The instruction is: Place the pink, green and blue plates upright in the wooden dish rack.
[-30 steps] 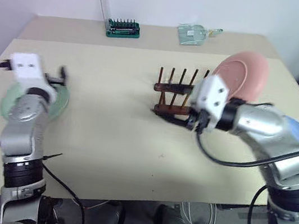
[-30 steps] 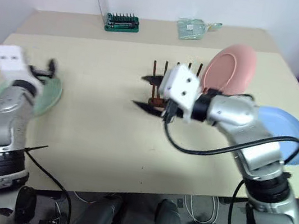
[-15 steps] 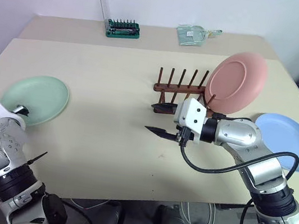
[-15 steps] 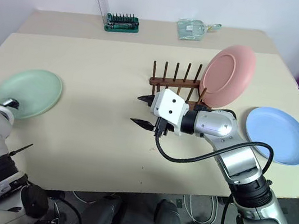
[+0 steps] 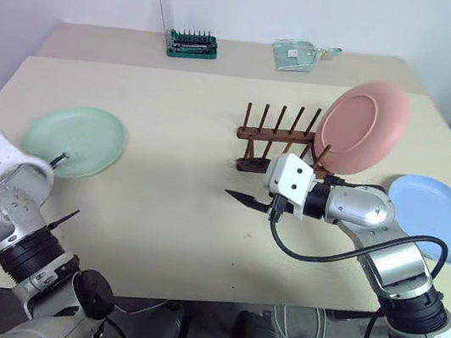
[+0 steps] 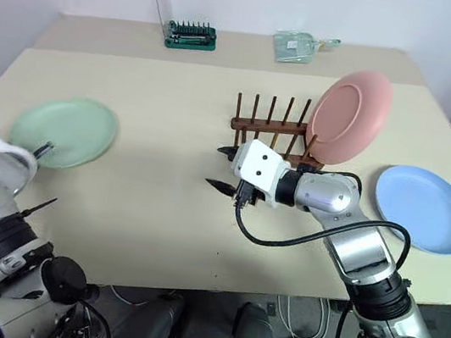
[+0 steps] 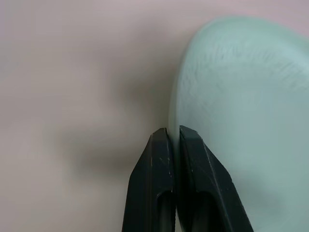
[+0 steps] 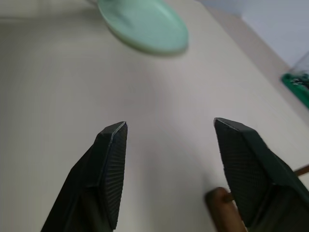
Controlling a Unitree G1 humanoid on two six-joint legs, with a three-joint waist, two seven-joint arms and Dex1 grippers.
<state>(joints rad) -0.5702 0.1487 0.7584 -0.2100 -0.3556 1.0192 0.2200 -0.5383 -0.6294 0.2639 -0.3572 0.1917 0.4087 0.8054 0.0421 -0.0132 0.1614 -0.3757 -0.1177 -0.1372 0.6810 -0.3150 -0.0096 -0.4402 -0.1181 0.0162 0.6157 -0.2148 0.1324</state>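
Pink plate (image 5: 361, 127) stands upright in the right end of the wooden dish rack (image 5: 277, 139), leaning a bit, matte salmon with shallow rim; the other rack pegs are bare. Green plate (image 5: 76, 140) is being lifted off the worktop (image 5: 167, 211) near its left edge, pale mint. Blue plate (image 5: 437, 217) lies flat near the right edge, well apart from the rack. Left gripper (image 7: 174, 140) sits at the green plate's near rim, its fingers (image 7: 157, 159) pinched together with the rim edge between them in the left wrist view, so closed on the plate edge. Right gripper (image 5: 248, 188) hovers just in front of the rack, fingers (image 8: 111, 159) spread wide, holding nothing. Wide bare worktop between the green plate and the rack. Green screwdriver-bit holder (image 5: 192, 42) and a clear packet (image 5: 299, 54) sit at the back edge by the wall.
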